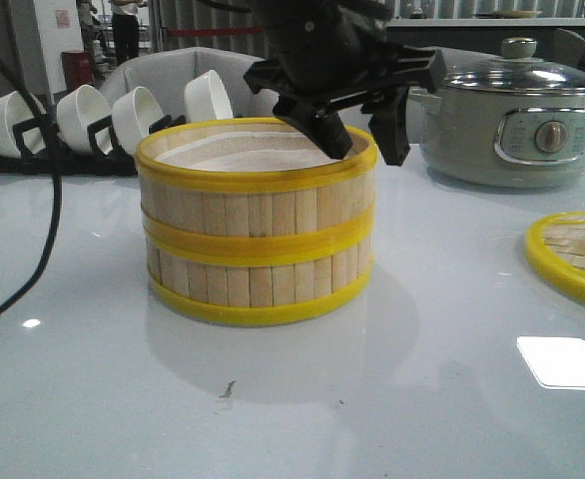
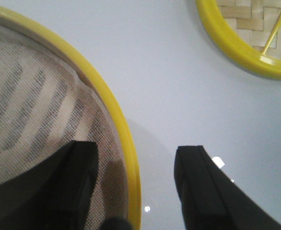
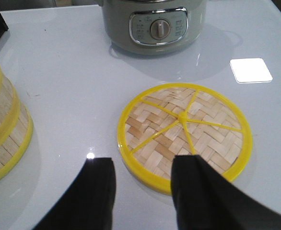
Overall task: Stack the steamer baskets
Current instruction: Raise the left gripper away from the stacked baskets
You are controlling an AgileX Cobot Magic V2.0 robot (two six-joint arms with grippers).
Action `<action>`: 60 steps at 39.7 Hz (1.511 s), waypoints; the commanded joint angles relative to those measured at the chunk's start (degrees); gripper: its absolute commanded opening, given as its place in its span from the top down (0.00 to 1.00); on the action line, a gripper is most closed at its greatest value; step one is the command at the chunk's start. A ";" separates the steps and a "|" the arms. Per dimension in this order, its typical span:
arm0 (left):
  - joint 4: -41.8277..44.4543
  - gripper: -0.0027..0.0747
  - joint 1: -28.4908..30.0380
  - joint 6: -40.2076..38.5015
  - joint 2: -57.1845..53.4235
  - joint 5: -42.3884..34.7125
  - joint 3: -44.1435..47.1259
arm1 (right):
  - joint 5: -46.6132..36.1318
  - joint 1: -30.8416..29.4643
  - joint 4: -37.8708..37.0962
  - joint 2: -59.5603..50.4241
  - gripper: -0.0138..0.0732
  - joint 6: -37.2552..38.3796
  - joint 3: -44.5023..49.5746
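Observation:
Two steamer baskets stand stacked in the middle of the table, the upper basket (image 1: pixel 258 205) squarely on the lower basket (image 1: pixel 258 284). My left gripper (image 1: pixel 364 135) is open over the stack's far right edge. In the left wrist view it (image 2: pixel 138 179) straddles the upper basket's yellow rim (image 2: pixel 107 103), one finger (image 2: pixel 80 177) over the pale liner (image 2: pixel 30 105) and the other outside over the table, neither touching the rim. My right gripper (image 3: pixel 145 189) is open and empty, above the table at the near edge of the woven lid (image 3: pixel 183 129). The stack also shows in the right wrist view (image 3: pixel 4 129).
The flat woven lid (image 1: pixel 577 254) lies at the right, also in the left wrist view (image 2: pixel 246 33). The grey-green electric pot (image 1: pixel 517 120) stands behind it. A black rack of white bowls (image 1: pixel 93 120) is at the back left. A black cable (image 1: pixel 48 230) hangs at the left.

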 commanded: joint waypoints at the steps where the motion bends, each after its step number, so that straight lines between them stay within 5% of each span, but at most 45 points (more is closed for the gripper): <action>1: -0.01 0.41 -0.22 -0.39 -6.33 -3.92 -1.86 | -4.77 -0.03 -0.55 0.16 0.39 -0.34 -2.10; 8: 0.08 0.56 1.82 -0.72 -10.42 -3.60 -1.86 | -4.77 -0.03 -0.55 0.16 0.39 -0.34 -2.10; 14: 0.08 0.87 6.15 -0.72 -15.86 -2.12 -1.86 | -4.77 -0.03 -0.55 0.16 0.39 -0.34 -2.10; 31: 0.08 0.84 23.58 -0.72 -34.97 -1.36 2.98 | -5.03 -0.03 -0.55 0.16 0.39 -0.34 -2.10; 41: 0.08 0.84 30.99 -0.72 -52.74 -10.27 22.41 | -5.02 -0.01 -0.11 0.16 0.39 -0.34 -2.10; 60: 1.54 0.84 31.10 -0.72 -85.13 -23.39 61.50 | -5.21 -0.01 1.21 0.16 0.39 -0.34 -2.10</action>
